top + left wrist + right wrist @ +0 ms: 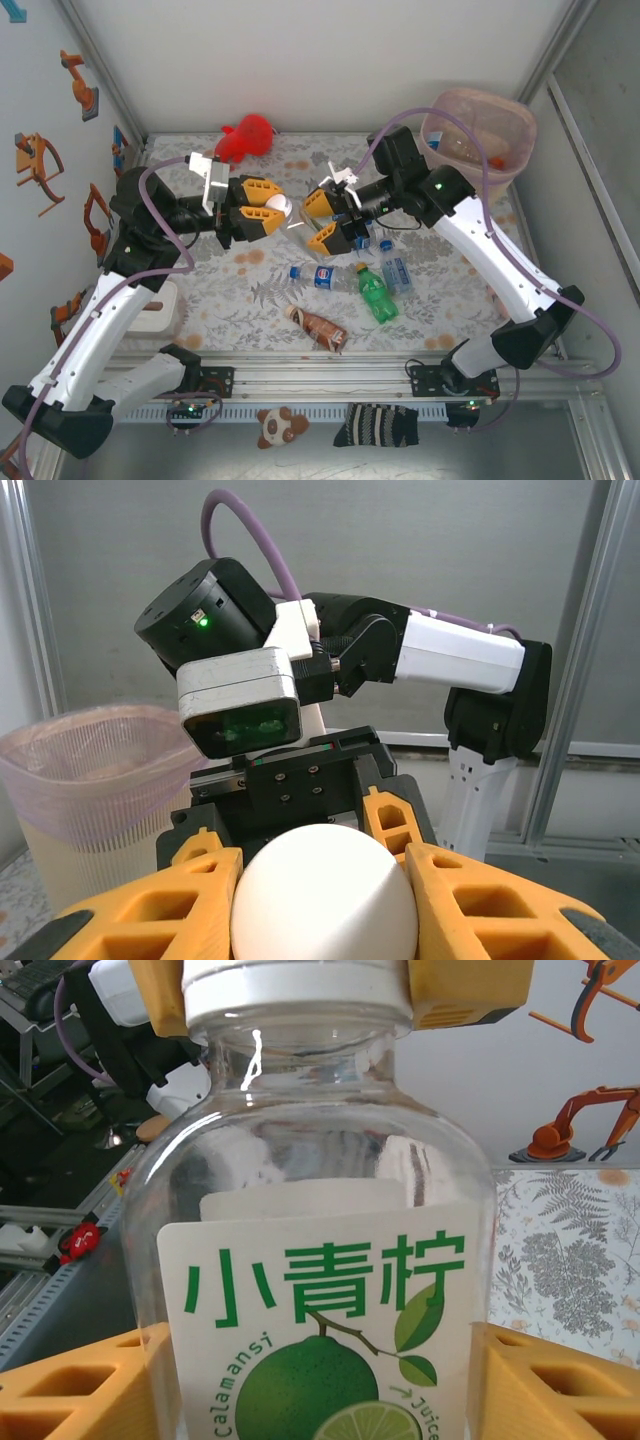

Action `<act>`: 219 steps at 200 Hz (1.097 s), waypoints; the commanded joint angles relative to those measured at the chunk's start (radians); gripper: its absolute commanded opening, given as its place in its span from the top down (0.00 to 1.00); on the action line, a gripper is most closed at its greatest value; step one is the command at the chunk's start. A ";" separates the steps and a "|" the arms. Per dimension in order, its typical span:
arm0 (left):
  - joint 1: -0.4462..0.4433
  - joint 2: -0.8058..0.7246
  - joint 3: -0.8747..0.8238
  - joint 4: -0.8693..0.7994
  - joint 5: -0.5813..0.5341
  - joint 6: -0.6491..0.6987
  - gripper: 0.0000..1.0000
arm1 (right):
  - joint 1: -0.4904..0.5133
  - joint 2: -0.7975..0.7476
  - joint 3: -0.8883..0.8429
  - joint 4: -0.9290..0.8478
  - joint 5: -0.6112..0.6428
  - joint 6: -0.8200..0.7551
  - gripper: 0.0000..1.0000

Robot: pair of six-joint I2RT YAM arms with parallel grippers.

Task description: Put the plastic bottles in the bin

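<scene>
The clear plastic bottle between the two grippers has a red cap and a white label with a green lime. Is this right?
No. The clear plastic bottle has a white cap, not red, as the right wrist view shows. The white label with a green lime is correct.

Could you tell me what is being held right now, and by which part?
The left hand holds the clear bottle by its white cap; the right hand flanks its body, grip unclear.
</scene>
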 commanded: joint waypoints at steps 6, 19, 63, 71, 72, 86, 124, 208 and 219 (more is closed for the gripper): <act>-0.002 -0.028 0.007 0.049 -0.051 0.023 0.69 | 0.007 -0.021 0.022 -0.017 -0.006 -0.005 0.36; -0.001 -0.044 -0.003 0.046 -0.082 0.030 0.54 | 0.001 -0.028 0.025 -0.018 0.018 -0.001 0.36; 0.000 -0.113 -0.056 0.019 -0.239 0.078 0.30 | -0.096 -0.059 0.057 -0.007 0.086 0.071 0.37; 0.000 -0.124 -0.067 0.018 -0.267 0.085 0.29 | -0.120 -0.064 0.067 0.003 0.106 0.094 0.37; 0.000 -0.126 -0.068 0.019 -0.270 0.085 0.29 | -0.123 -0.065 0.068 0.004 0.109 0.097 0.37; -0.001 -0.144 -0.088 0.023 -0.307 0.091 0.27 | -0.181 -0.072 0.083 0.037 0.148 0.161 0.38; -0.001 -0.160 -0.118 0.037 -0.335 0.082 0.26 | -0.345 -0.081 0.121 0.137 0.321 0.371 0.39; 0.000 -0.141 -0.155 0.097 -0.360 0.035 0.26 | -0.683 0.078 0.225 0.235 0.742 1.060 0.45; -0.001 -0.141 -0.166 0.107 -0.363 0.029 0.26 | -0.725 0.109 0.236 0.231 0.738 1.093 0.47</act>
